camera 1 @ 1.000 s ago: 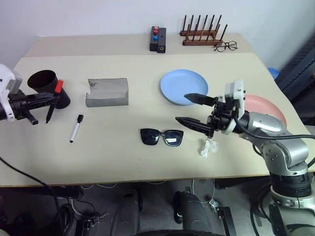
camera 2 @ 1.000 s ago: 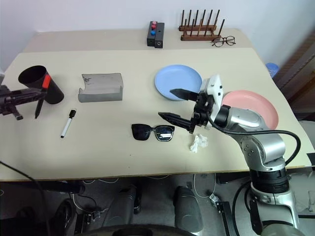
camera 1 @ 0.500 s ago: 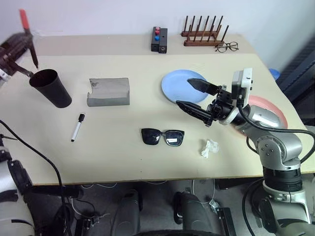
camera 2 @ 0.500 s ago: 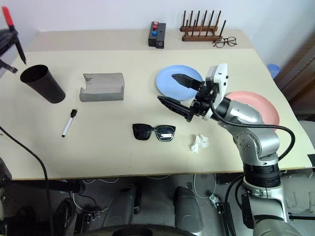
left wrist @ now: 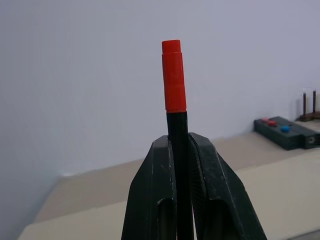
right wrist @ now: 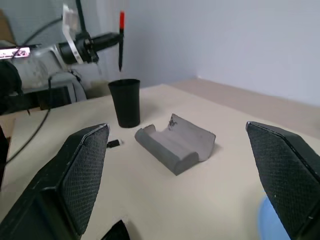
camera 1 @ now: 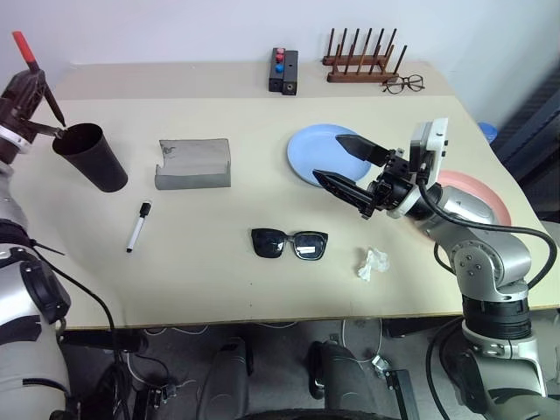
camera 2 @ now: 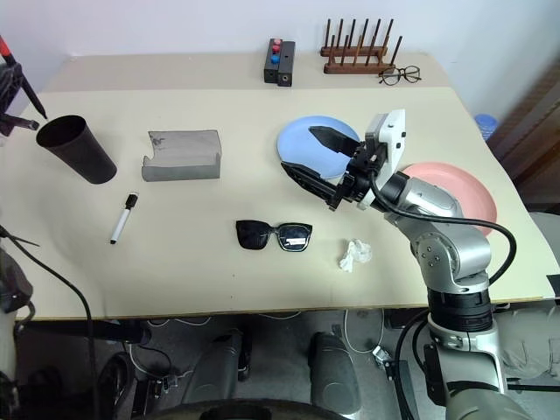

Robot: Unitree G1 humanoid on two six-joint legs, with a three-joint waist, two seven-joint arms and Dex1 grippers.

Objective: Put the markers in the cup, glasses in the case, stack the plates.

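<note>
My left gripper (camera 1: 33, 85) is shut on the red-capped marker (left wrist: 174, 75), held upright with its red cap up and its dark lower end just above the far rim of the black cup (camera 1: 89, 156). The white marker (camera 1: 136, 227) lies on the table in front of the cup. Right of the cup sits the grey case (camera 1: 192, 163), lying open. The black sunglasses (camera 1: 289, 243) lie near the table's front. My right gripper (camera 1: 344, 166) hangs open above the near edge of the blue plate (camera 1: 317, 144), with nothing between its fingers (right wrist: 75, 175). The pink plate (camera 1: 483, 199) shows behind the right arm.
A crumpled white scrap (camera 1: 372, 262) lies right of the sunglasses. At the back stand a black box with red and blue buttons (camera 1: 281, 70), a wooden peg rack (camera 1: 359, 63) and wire-framed eyeglasses (camera 1: 401, 83). The pale table (camera 1: 227, 280) ends close in front.
My left gripper has risen from beside the cup and turned the red-capped marker from hanging cap-up at the cup's side to upright over its rim. The right gripper has barely moved.
</note>
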